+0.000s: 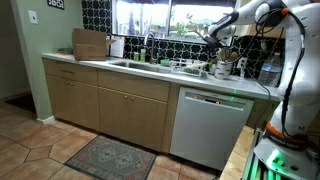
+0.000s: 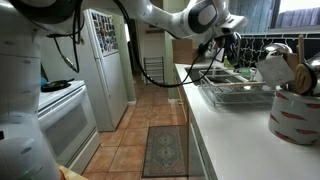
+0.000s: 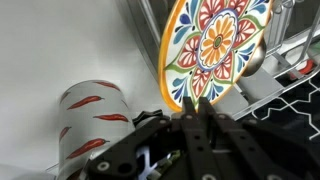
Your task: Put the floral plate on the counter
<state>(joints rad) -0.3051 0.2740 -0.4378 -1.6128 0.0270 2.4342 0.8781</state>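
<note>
The gripper (image 3: 192,108) is clamping the rim of the floral plate (image 3: 215,45), holding it on edge. A chili-patterned canister (image 3: 92,125) is standing left of it on the counter (image 3: 60,50).

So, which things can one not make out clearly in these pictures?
- Wrist view: whether the gripper really clamps the floral plate. Its dark fingertips merge into a blur at the rim.
- Wrist view: the plate's top is cut off by the frame edge, and its bottom edge is hidden behind the gripper.
- Both exterior views: the plate is too small to pick out among the dishes in the rack.
</note>
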